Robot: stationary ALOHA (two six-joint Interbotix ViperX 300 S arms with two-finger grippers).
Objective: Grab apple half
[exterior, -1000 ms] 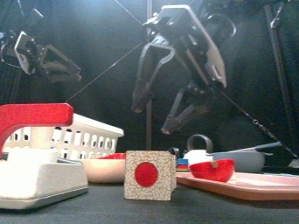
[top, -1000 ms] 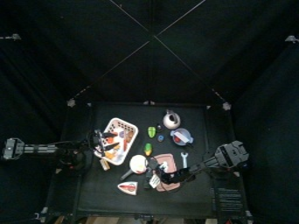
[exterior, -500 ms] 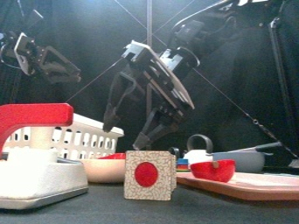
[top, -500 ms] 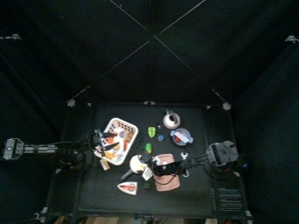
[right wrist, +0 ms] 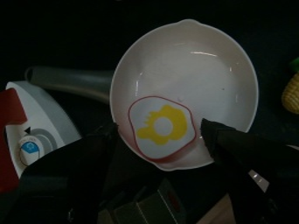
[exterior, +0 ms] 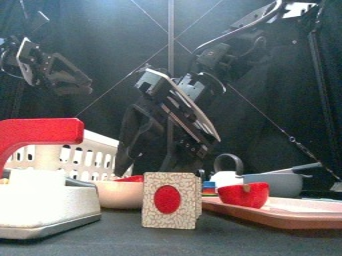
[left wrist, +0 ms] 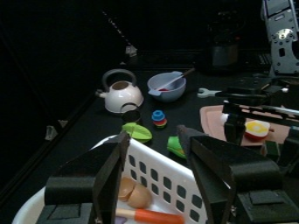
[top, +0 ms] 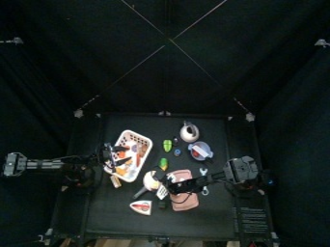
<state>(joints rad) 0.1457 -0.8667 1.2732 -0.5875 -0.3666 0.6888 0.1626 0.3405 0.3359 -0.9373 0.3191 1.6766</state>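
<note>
The apple half lies in a pale frying pan, flat face up: cream with a yellow core and a thin red rim. My right gripper is open just above it, one jaw on each side, not touching. In the front view the right gripper hangs tilted over the pan, and the apple half is hidden there. In the top view it reaches across to the pan. My left gripper rests open over the white basket at the left.
A block with a red disc stands in front of the pan, a red-and-white toy iron to its left. A pink tray with another apple half lies right. Behind are a kettle and a blue bowl.
The right arm has swung left from over the pink tray and come down, bringing its open gripper over the pan. The left arm has not moved.
</note>
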